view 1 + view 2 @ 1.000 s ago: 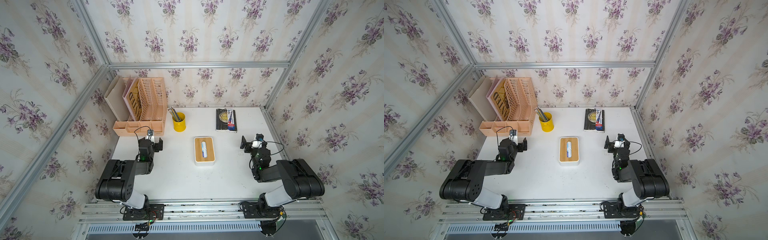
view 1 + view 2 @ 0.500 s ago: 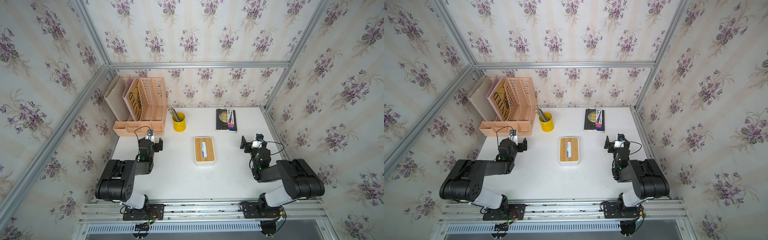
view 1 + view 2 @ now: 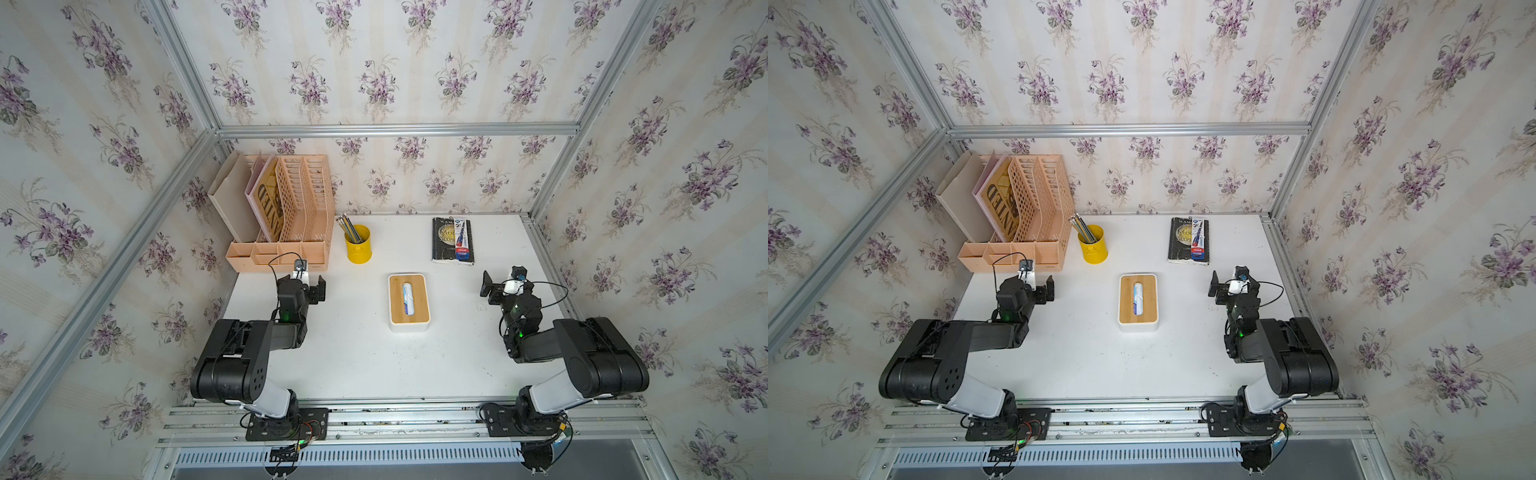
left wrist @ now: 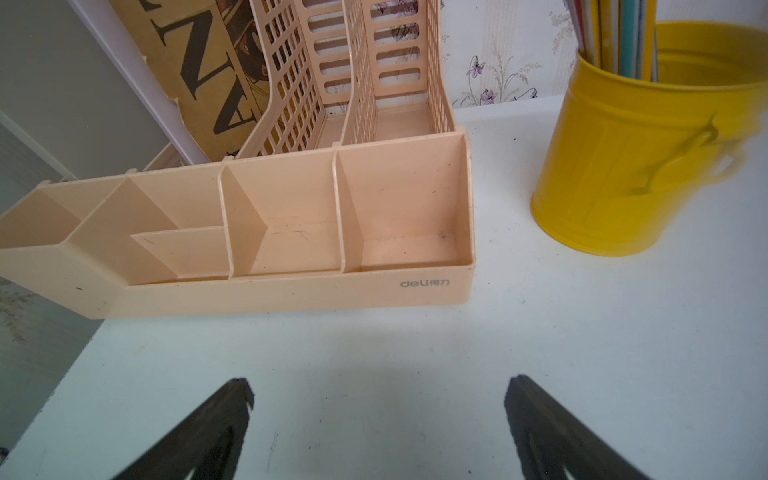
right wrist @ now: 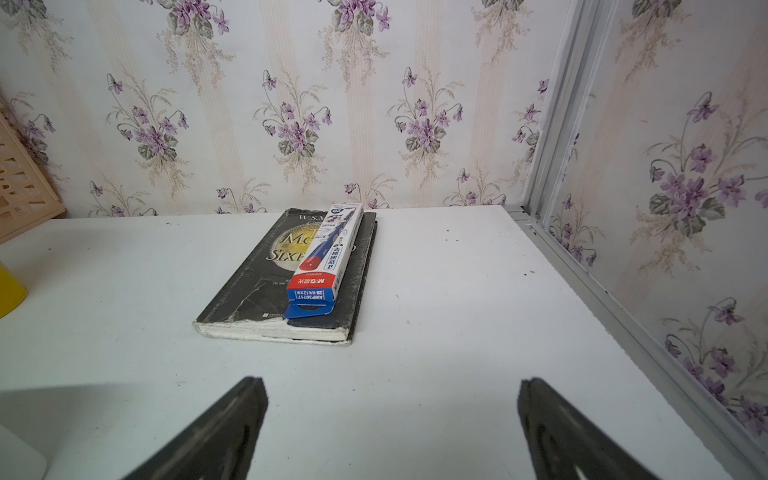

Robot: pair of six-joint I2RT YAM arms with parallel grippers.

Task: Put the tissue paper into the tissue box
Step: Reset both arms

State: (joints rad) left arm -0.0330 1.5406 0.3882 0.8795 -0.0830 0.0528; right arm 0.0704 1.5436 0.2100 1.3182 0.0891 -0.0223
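**Two claws gaping, tissue paper (image 3: pixel 407 298) inside the tissue box (image 3: pixel 420 291)**

My left claw (image 4: pixel 378 390) stands wide, its two dark fingers (image 4: pixel 216 432) far apart with only bare white table (image 4: pixel 374 345) between them. It holds nothing. Ahead of it sits the peach desk organiser (image 4: pixel 291 291), and beside that the yellow pencil cup (image 4: pixel 615 166) with pencils standing in it.

My right claw (image 5: pixel 392 390) is just as wide and just as empty, over bare table too. In front of it lies a dark book (image 5: pixel 249 291) flat on the table, with a narrow red, blue and white card packet (image 5: pixel 322 266) resting on its cover.

In both top views the tissue box stands mid-table, between my two arms and well apart from either claw. Its bamboo lid (image 3: pixel 1127 307) is seated on the white tub, and through the oblong slot a strip of blue and white shows: the tissue paper is in the box. The cup and the book lie beyond the box, nearer the back wall.
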